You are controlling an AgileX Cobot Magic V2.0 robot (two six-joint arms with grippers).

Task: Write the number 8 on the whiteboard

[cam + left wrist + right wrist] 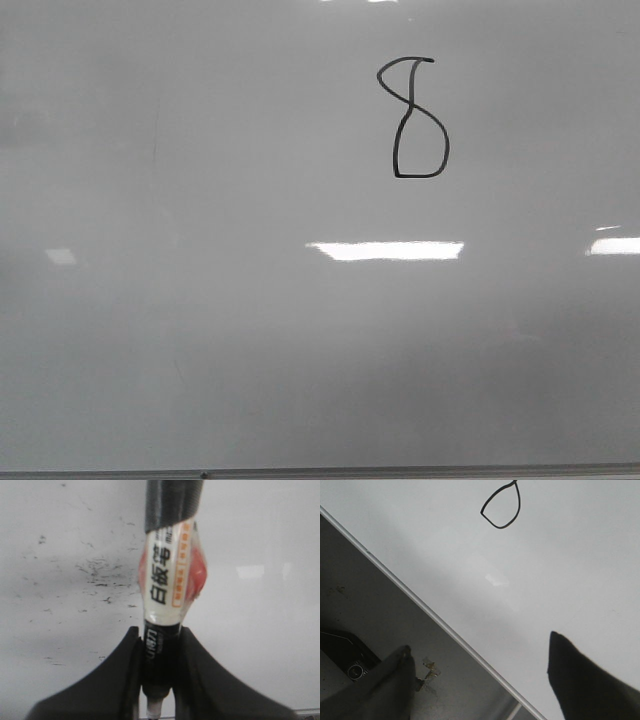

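The number 8 (418,118) sits in the upper right part of the whiteboard (200,330) in our front view, a thin black line with a narrow upper loop left open at the top and a wider lower loop with a flat bottom. Below it we see a bright strip of reflected light on the glossy board, and the thin grey edge strip (320,472) runs along the bottom. In our right wrist view only the lower loop shows, near the frame's edge, and the board's edge crosses the picture on a slant, with a dark floor (380,610) beyond it. Our right gripper (482,680) has its fingers spread wide with nothing between them. Our left gripper (159,675) pinches a whiteboard marker (167,580) between its dark fingers (100,685), the white printed barrel standing out from them over a board area speckled with black smudges (100,572).
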